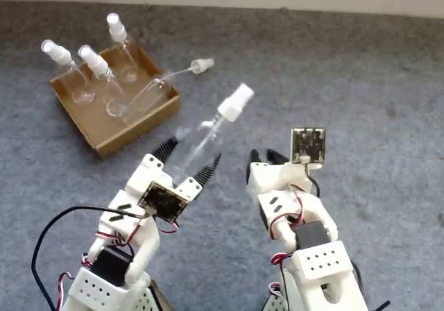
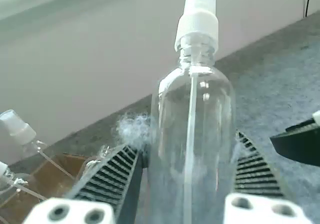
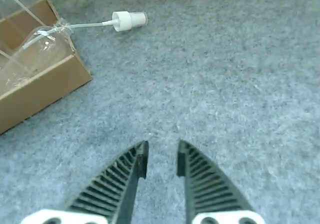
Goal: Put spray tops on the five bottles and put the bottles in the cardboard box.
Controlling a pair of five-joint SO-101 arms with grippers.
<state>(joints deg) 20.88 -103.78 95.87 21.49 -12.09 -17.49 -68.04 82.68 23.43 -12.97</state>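
Item: bottle [image 1: 203,136], fitted with spray top [image 1: 236,103]. From the high view we logged its long axis slanting away from the left arm, top outward, held near the box [image 1: 139,125]. The left wrist view added the left pincer [image 2: 190,166] pinching the bottle's lower body between its pads [image 2: 112,181]. Right pincer [image 3: 162,156]: slightly parted, gripping nothing, over carpet [image 3: 240,84], well apart from a stray top [image 3: 130,20] off the box's corner.

Capped clear bottle [image 1: 201,141] tilted beside cardboard box [image 1: 139,127] holding four others [image 1: 105,75].
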